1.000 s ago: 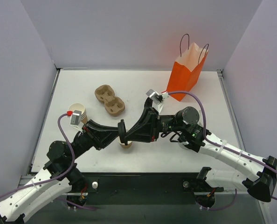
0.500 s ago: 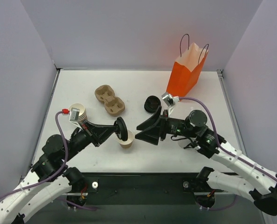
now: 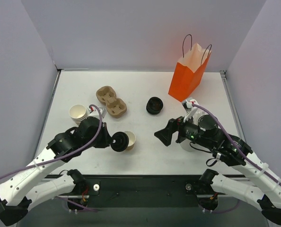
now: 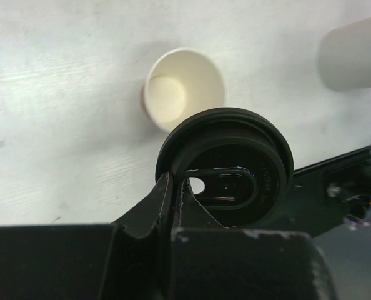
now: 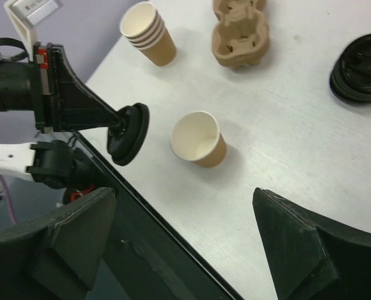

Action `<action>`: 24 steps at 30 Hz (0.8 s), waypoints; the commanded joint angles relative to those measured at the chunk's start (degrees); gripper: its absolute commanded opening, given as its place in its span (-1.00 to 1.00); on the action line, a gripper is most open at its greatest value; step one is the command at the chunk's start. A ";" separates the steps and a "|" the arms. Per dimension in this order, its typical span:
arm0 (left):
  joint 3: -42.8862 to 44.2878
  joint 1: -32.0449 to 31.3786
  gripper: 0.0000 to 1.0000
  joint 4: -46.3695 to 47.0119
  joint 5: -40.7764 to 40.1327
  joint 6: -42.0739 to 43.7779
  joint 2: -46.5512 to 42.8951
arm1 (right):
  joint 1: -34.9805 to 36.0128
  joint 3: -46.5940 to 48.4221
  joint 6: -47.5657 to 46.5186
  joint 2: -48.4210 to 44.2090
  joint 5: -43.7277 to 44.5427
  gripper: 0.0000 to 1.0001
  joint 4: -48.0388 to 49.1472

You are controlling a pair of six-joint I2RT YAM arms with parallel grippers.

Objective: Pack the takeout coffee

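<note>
The takeout coffee cup [image 3: 129, 140] stands upright and open on the table, tan-brown outside and white inside [image 4: 184, 94], with no lid on it [image 5: 198, 139]. My left gripper [image 3: 113, 141] is shut on the rim of a round black lid [image 4: 229, 165], holding it tilted just left of the cup [image 5: 129, 133]. My right gripper [image 3: 165, 135] stands open and empty to the right of the cup, its fingers [image 5: 79, 237] wide apart. The orange bag [image 3: 189, 72] stands upright at the back right.
A stack of black lids [image 3: 154, 105] lies mid-table. A brown pulp cup carrier [image 3: 111, 101] and a stack of paper cups [image 3: 79, 113] sit at the left. A plain white cylinder cup [image 4: 354, 53] lies near the right arm. The table's dark front edge [image 5: 173, 250] is close.
My right gripper opened, let go of the lid and drew back to the right. My left gripper closed on the lid and moved down beside the cup.
</note>
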 commanded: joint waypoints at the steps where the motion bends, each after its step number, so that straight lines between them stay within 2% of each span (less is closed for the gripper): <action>1: 3.20 -1.05 -1.00 -7.78 -5.59 0.63 1.99 | 0.12 2.57 -0.78 -0.24 6.13 1.00 -8.15; 8: 4.34 -6.84 -1.00 -8.31 -11.39 -2.01 9.98 | 0.20 3.45 -0.95 0.55 7.72 1.00 -11.59; 24: 14.89 -6.85 -1.00 -6.99 -14.65 1.77 25.46 | 0.56 1.96 1.07 -0.77 8.25 1.00 -11.95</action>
